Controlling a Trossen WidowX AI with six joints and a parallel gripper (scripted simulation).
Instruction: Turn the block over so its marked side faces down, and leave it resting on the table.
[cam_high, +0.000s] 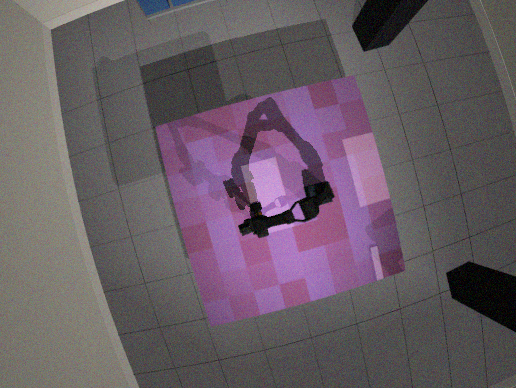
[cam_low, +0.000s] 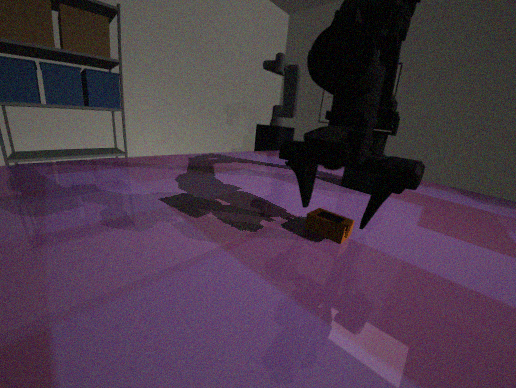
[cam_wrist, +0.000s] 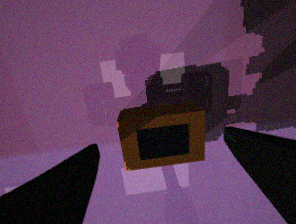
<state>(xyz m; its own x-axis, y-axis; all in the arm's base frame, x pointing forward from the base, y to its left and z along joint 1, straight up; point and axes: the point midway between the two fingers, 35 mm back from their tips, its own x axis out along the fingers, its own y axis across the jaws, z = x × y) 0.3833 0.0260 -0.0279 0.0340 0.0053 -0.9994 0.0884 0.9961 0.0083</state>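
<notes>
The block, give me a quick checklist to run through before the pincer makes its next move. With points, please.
1. Pincer (cam_low: 333, 217) (cam_wrist: 162, 141) open with nothing between its pads: ok.
2. Orange block (cam_low: 327, 226) (cam_wrist: 162, 142) resting on the table (cam_high: 280, 260) (cam_low: 175, 310) (cam_wrist: 40, 120): ok.
3. Block lined up in the gap between the two fingers, as the wrist view shows it: ok, though it looks slightly nearer the left-hand finger in that picture.
4. Fingertips low enough to grip the block's sides: not ok, they look a little above it in the exterior view.
5. Marked side down: not ok, the black patch (cam_low: 328, 215) (cam_wrist: 163, 141) faces up.
</notes>
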